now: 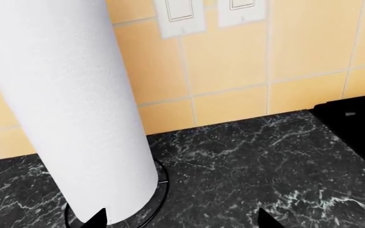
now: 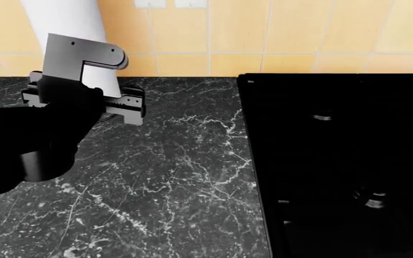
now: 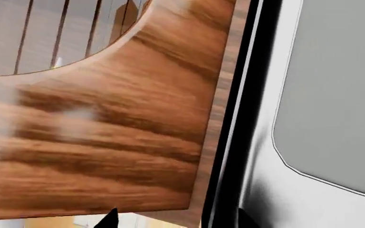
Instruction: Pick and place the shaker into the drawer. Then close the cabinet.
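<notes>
The shaker is out of view in every frame. My left gripper (image 1: 182,221) is open over the black marble counter (image 1: 252,161), with nothing between its fingertips. One fingertip (image 1: 100,218) sits at the foot of a tall white paper towel roll (image 1: 68,109). In the head view the left gripper (image 2: 95,99) hangs close in front of that roll (image 2: 63,19). My right gripper (image 3: 177,221) is open, close to a reddish-brown wood panel (image 3: 106,137). I cannot tell whether this panel belongs to the drawer.
The roll stands on a black ring base (image 1: 154,197) against a yellow tiled wall (image 1: 233,71) with white outlets (image 1: 181,16). A black stovetop (image 2: 343,161) with knobs fills the counter's right side. A black strip and a grey appliance face (image 3: 334,104) lie beside the wood panel.
</notes>
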You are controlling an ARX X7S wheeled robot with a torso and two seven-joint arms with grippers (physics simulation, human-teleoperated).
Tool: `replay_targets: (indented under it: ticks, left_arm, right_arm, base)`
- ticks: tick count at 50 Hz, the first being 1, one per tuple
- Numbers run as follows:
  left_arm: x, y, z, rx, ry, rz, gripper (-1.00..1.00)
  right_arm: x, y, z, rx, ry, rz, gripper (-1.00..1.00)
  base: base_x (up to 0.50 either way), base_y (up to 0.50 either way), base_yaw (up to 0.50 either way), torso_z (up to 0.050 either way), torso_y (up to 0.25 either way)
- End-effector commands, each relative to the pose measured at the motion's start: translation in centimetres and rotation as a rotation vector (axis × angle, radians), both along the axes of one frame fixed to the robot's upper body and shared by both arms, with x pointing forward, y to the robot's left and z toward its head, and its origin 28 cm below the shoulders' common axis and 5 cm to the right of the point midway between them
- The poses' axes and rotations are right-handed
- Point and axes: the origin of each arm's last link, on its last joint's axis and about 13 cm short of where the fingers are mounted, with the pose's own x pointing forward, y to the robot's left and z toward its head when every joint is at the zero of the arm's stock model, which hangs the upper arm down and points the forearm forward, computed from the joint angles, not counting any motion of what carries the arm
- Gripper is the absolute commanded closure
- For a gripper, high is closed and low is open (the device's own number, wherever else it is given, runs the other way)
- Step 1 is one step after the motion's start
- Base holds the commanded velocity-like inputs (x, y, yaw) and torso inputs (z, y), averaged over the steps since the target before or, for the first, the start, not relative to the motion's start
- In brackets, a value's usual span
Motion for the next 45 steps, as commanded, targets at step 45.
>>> replay_targets:
  ticks: [45]
  left_arm:
    - [-0.1, -0.7, 0.7, 0.012, -0.053, 0.003, -1.0]
  right_arm:
    - [-3.5, -1.9, -12.3, -0.131, 0.164, -0.022, -1.0]
  base:
    - [0.0, 0.0, 0.0, 0.0, 0.0]
